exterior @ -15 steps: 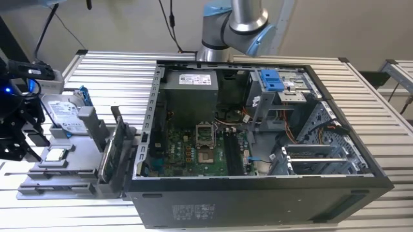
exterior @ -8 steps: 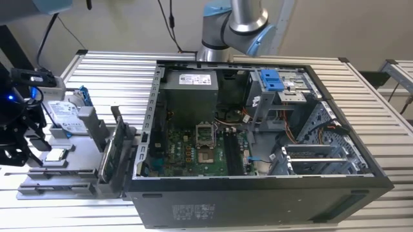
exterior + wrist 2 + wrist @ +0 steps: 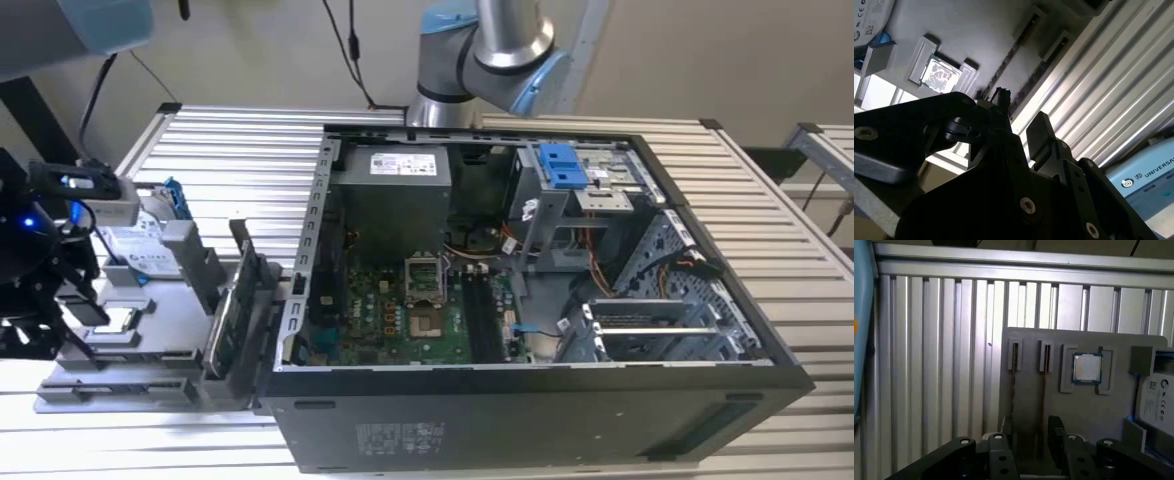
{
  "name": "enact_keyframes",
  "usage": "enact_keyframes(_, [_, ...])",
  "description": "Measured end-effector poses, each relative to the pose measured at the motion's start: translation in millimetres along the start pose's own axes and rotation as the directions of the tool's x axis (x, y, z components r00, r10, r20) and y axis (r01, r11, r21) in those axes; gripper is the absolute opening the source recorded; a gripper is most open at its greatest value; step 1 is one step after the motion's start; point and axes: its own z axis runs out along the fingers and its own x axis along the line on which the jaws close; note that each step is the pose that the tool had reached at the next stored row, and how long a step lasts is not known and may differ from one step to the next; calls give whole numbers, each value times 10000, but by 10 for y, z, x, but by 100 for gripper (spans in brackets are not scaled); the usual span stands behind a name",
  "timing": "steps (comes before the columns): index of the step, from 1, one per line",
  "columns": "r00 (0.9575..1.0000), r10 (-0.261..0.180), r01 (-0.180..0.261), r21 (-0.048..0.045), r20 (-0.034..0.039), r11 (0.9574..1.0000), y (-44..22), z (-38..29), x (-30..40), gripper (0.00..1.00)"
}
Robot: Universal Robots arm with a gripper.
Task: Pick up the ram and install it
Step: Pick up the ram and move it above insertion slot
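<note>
**Grey tray (image 3: 1094,415) holds the ram (image 3: 1043,390), nothing lifted yet**

You're right at the start of this one. Your jaws stand apart, and the gripper (image 3: 1030,435) sits low over the tray with the ram running edge-up between them. I judge there's no clamp on it yet, so pick-up and install are both left to do.

In the tray you've got a second stick (image 3: 1014,380) in the neighbouring slot, a silver processor chip (image 3: 1086,367) in its square pocket, and a hard drive (image 3: 1154,400) at the edge beside it.

In the exterior view, the open computer case (image 3: 534,420) lies on the ribbed metal surface (image 3: 240,150) with its motherboard (image 3: 400,310) exposed.
</note>
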Motion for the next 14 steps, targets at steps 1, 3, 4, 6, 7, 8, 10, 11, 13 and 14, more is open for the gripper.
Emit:
enact_keyframes(1, [10000,-10,10,1,1,10000,2,18,2,42])
enact_keyframes(3, [10000,-35,35,0,1,10000,5,55,9,42])
enact_keyframes(4, [10000,-47,47,0,1,10000,6,73,13,42])
enact_keyframes(6, [10000,-69,69,0,2,10000,7,110,20,42])
enact_keyframes(7, [10000,-80,80,0,2,10000,8,127,21,42])
enact_keyframes(8, [10000,-96,96,-3,1,10000,9,144,21,42])
enact_keyframes(10, [9999,-125,125,-2,2,9999,10,178,22,42])
enact_keyframes(11, [9999,-138,138,-2,3,9999,10,195,22,42])
enact_keyframes(13, [9999,-163,163,-3,2,9999,11,226,23,42])
enact_keyframes(14, [9998,-173,173,-4,3,9998,12,240,24,42])
